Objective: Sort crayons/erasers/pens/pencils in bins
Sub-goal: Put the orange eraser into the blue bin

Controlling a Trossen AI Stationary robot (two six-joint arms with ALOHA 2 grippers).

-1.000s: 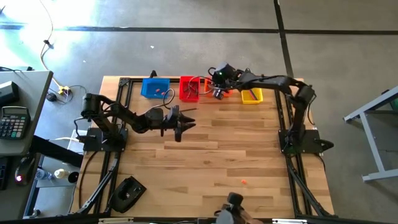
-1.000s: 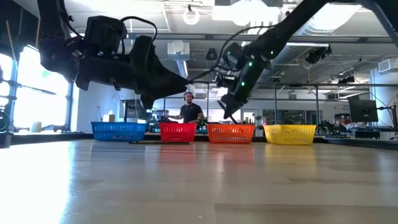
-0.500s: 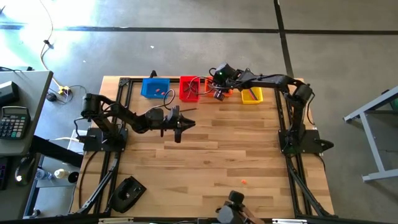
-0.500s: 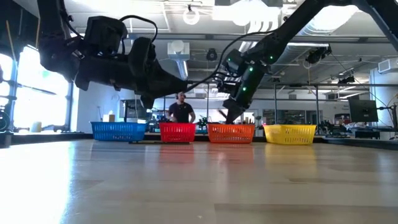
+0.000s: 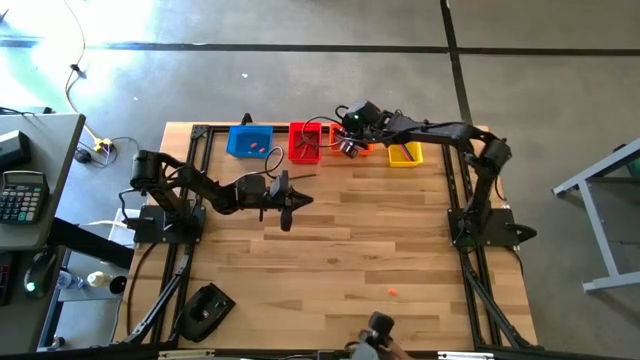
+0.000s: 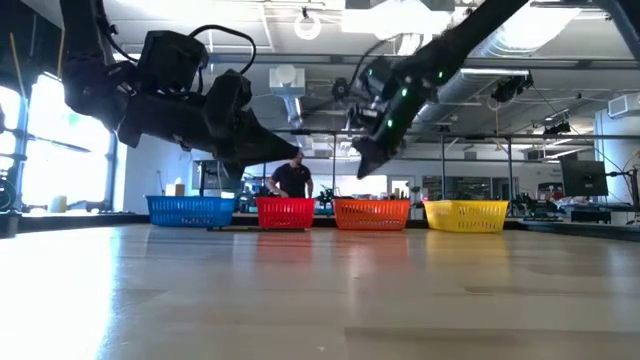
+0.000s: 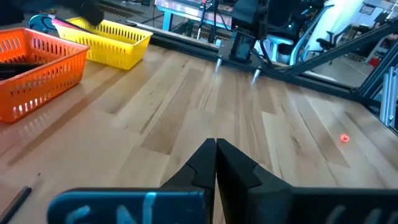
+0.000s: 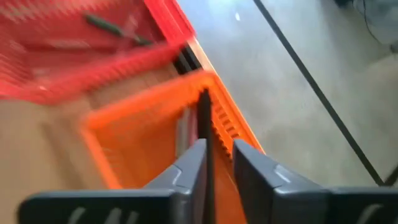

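Note:
Four bins line the table's far edge: blue (image 5: 250, 141), red (image 5: 305, 143), orange (image 6: 371, 214) and yellow (image 5: 405, 154). My right gripper (image 8: 219, 149) hangs open over the orange bin (image 8: 137, 124). A thin dark stick (image 8: 203, 118) shows in the gap by one finger; whether it touches, I cannot tell. My left gripper (image 7: 216, 144) is shut on nothing, above the table's middle (image 5: 289, 210). A dark stick (image 5: 302, 178) lies on the wood beside it. A small red eraser (image 5: 392, 293) rests near the front edge.
The red bin (image 8: 93, 56) holds a dark stick (image 8: 115, 28). Black frame rails run along both table sides. A person (image 6: 293, 178) stands in the room behind the bins. Bare wood stretches between the arms and the front edge.
My left gripper has shut where it hovers, taking hold of nothing. My right gripper dipped toward the orange bin and has since come up a little above it.

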